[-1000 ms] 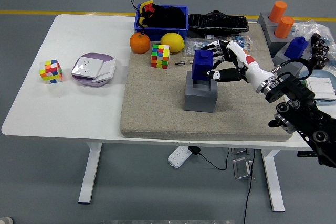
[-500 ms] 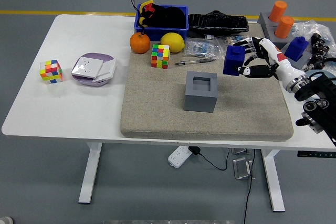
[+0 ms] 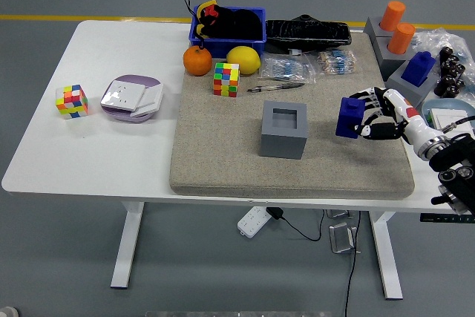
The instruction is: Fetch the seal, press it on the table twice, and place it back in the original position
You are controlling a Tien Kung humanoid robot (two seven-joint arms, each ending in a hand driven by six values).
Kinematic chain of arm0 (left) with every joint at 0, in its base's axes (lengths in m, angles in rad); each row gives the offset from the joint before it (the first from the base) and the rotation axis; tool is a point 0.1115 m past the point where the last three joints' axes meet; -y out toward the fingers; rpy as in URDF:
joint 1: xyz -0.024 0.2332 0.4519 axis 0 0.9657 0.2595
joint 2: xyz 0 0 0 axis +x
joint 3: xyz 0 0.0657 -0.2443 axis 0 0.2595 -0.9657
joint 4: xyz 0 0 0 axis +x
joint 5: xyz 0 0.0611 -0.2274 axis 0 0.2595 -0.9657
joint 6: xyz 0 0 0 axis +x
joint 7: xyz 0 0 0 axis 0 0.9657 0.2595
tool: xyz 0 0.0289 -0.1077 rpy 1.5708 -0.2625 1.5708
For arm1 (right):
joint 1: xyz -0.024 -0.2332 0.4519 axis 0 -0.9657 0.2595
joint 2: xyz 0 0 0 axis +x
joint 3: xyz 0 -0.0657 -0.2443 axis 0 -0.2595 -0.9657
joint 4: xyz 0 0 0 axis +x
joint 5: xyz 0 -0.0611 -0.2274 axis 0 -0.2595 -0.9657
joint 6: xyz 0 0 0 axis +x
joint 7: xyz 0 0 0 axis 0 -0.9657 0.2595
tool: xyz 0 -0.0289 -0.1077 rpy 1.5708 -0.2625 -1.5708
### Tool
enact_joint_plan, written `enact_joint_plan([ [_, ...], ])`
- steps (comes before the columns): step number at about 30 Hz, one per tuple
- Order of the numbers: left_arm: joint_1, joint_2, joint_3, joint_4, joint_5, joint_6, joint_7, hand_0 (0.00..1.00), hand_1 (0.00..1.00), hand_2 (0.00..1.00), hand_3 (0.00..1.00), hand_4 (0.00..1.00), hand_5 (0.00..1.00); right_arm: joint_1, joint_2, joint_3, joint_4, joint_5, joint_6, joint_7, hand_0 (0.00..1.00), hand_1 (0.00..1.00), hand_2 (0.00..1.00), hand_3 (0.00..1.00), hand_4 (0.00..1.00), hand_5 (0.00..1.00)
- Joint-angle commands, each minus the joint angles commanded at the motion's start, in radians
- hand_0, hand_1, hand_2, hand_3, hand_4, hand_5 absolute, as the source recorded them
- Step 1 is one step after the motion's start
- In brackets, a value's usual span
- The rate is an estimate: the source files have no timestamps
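Your right hand [image 3: 369, 118] is clamped around the blue seal [image 3: 349, 116], low over the felt mat [image 3: 223, 154] near the desk's right edge (clear of the open grey holder [image 3: 284, 130]), so you can press straight down.

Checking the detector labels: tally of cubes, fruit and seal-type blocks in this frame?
Multicoloured puzzle cubes: 2, one on the bare table, one on the beige mat
Fruit: 2, an orange and a yellow lemon
Blue seal blocks: 2, one gripped in the right hand, one in its grey holder at the right edge
Orange cylinders: 2
Total: 8
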Motion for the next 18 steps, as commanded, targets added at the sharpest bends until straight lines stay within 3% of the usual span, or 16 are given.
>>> enact_joint_plan([
  [13, 0.003, -0.002, 0.005, 0.0, -0.003, 0.0, 0.001, 0.793, 0.745, 0.739, 0.762, 0.627, 0.449, -0.008, 0.027, -0.048, -0.067, 0.023, -0.001, 0.005, 0.39, 0.304, 0.345, 0.329, 0.659, 0.002],
  [18, 0.002, -0.001, 0.003, -0.001, -0.002, -0.001, 0.001, 0.793, 0.745, 0.738, 0.762, 0.628, 0.449, -0.008, 0.016, -0.032, -0.018, 0.025, -0.002, 0.003, 0.389, 0.304, 0.344, 0.329, 0.657, 0.002],
])
